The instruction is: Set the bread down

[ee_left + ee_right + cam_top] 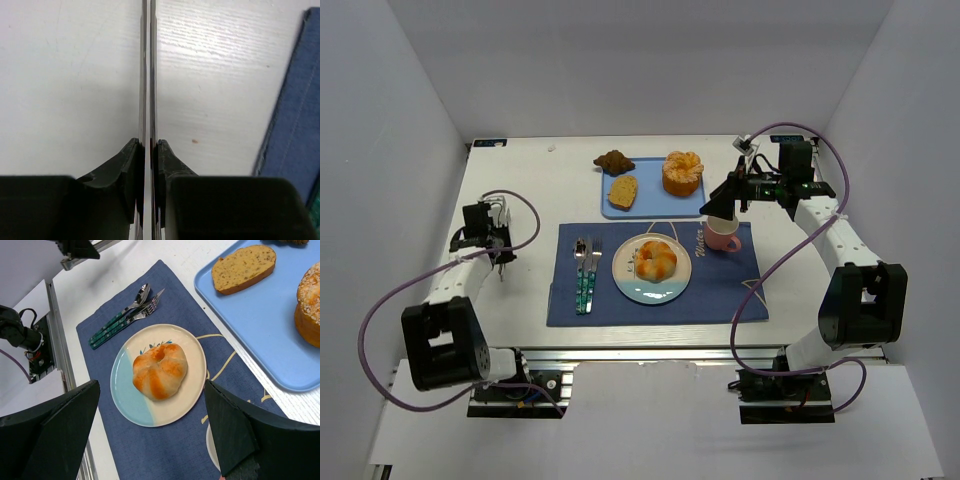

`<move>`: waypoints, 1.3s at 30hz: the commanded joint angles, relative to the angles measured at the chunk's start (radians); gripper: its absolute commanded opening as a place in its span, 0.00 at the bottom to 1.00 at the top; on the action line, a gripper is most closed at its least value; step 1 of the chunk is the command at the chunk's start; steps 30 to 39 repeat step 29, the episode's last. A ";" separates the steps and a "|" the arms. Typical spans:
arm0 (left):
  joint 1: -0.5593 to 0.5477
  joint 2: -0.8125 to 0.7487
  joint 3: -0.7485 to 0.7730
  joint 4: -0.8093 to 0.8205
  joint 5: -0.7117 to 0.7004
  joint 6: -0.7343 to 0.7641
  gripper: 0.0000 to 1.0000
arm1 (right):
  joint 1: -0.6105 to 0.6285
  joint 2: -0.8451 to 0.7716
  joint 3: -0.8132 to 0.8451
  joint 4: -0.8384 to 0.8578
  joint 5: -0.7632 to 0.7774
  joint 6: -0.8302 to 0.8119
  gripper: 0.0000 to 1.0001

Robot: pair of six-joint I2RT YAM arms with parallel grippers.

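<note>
The bread [656, 262], a small glossy golden roll with a knotted ring top, lies on a round cream and light-blue plate [625, 285] in the middle of a blue placemat [720, 295]. In the right wrist view the bread [159, 371] rests at the middle of the plate [125, 397]. My right gripper [720, 212] [151, 390] is open and empty, held above the mat to the right of the plate, its jaws wide apart. My left gripper [500, 265] [149, 142] is nearly shut on thin metal tongs, over the bare white table left of the mat.
A pink mug [722, 238] stands under my right gripper. A blue tray [650, 185] at the back holds an orange fluted bun [682, 172], a tan slice [623, 190] and a dark brown piece [613, 160]. A spoon and fork [586, 272] lie left of the plate.
</note>
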 commanded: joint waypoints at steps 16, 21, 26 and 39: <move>0.058 0.078 -0.025 0.107 -0.063 -0.009 0.66 | -0.007 -0.020 0.070 -0.100 0.028 -0.070 0.89; 0.061 -0.078 0.016 0.059 -0.076 -0.147 0.98 | -0.007 -0.027 0.088 -0.109 0.248 0.005 0.89; 0.060 -0.236 0.038 0.015 -0.010 -0.262 0.98 | -0.006 -0.022 0.093 -0.074 0.376 0.028 0.89; 0.060 -0.348 0.048 -0.005 0.098 -0.325 0.98 | -0.007 -0.013 0.096 -0.020 0.396 0.051 0.90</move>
